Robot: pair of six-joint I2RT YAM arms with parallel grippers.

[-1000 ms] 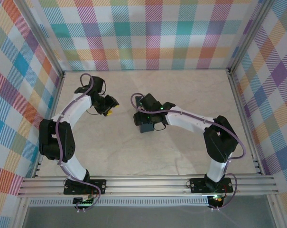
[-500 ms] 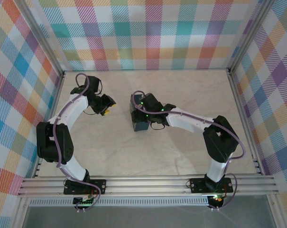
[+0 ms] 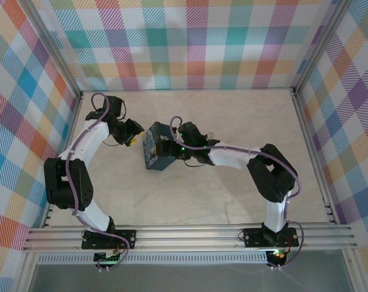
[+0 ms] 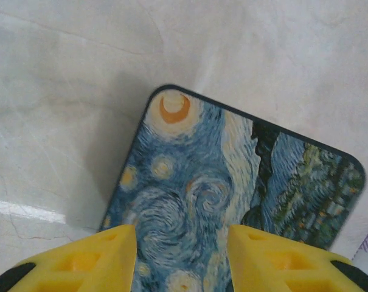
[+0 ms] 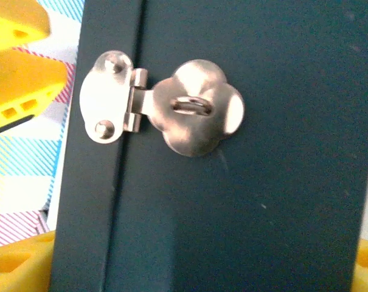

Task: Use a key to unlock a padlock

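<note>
Padlock and key: I cannot tell where either one is. What can be seen is the tin they belong with.

The left gripper is at about 10 o'clock from the middle of the marbled tabletop, just beside the tin on its 10 o'clock side. In the left wrist view its yellow fingers stand partly open with nothing between them. Past them is the tin's lid, painted with blue and yellow swirls and an orange crescent at its 11 o'clock corner. The tin throws a shadow on the tabletop toward 9 o'clock.

In the top view the tin is tilted, its painted face turned toward the left gripper and a plain dark side facing up.

The right gripper is at the tin's 3 o'clock side, its arm running off toward 4 o'clock. In the right wrist view its yellow fingers flank the tin's dark-blue wall at the 7 and 5 o'clock corners, so it appears clamped on the tin. A silvery hasp is fixed on that wall. Its hinge plate is at 9 o'clock, and its clover-shaped flap is folded over a small metal loop. The left gripper's yellow fingers show at 10 o'clock in this view, with the plaid wall behind them.
</note>
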